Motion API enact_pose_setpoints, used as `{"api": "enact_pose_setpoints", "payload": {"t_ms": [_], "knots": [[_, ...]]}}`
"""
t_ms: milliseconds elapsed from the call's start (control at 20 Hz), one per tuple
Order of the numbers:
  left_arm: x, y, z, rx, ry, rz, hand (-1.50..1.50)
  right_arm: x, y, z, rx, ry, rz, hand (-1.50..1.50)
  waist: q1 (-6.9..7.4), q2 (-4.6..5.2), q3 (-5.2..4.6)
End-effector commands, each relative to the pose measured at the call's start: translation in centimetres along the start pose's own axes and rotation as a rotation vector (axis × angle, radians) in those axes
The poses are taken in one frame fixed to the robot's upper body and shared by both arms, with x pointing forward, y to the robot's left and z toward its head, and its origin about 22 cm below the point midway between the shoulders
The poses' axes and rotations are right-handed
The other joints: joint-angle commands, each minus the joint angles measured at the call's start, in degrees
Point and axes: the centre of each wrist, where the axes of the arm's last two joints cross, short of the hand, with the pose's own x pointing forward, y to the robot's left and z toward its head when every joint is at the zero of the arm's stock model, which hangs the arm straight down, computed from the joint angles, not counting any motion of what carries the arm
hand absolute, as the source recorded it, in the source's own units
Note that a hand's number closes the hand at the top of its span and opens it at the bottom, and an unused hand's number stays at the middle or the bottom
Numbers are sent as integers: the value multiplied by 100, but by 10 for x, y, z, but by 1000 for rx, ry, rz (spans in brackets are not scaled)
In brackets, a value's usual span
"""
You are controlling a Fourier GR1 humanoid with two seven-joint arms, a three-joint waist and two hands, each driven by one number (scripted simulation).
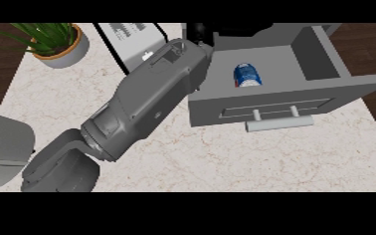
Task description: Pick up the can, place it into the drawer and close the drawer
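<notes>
My left arm (pixel 140 104) comes in from the bottom left corner and goes up across the counter (pixel 242 159). It is big and grey and hides a lot. At its end I can see only a small black bit of my left hand (pixel 197 31), just beside the left back corner of the drawer (pixel 317 55). I cannot tell if my fingers are open or closed.

The drawer is pulled open. The can (pixel 248 75) is inside it, lying on its side on the drawer floor, close to the middle. It is blue with some white and a bit of red. There may be words on it, but I cannot read them. Its long way runs from the front of the drawer to the back, tipped just a little. I cannot tell which end is the top.

The drawer's front has a pale bar handle (pixel 279 124) sticking out over the counter.

Behind my arm is a white board (pixel 132 34) with dark marks like writing, too small to read. A green plant (pixel 46 36) in a round pot (pixel 70 55) sits in the top left corner.
</notes>
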Motion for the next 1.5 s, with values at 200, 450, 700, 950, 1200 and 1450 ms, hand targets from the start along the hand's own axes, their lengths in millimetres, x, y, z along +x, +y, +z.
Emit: {"api": "enact_pose_setpoints", "payload": {"t_ms": [200,450,700,950,1200,1450], "knots": [[14,-2,-6,-11,-47,59,-150,32,13,-4,102,-178,280,-150,122,-10,-6],[27,-13,1,-19,-98,53,-150,26,25,-19,133,-239,360,-150,256,-35,-1],[12,-5,0,-15,-91,67,-150,33,51,-42,196,-251,502,-150,357,-9,-7],[32,-19,6,-34,-93,90,-150,26,79,-85,205,-277,621,-150,481,-15,-11],[13,-6,3,-32,-51,91,-150,-4,104,-110,224,-274,718,-150,636,-77,-11],[16,11,-7,-18,-44,63,-150,-19,143,-139,247,-301,830,-150,662,-91,-13]]}}
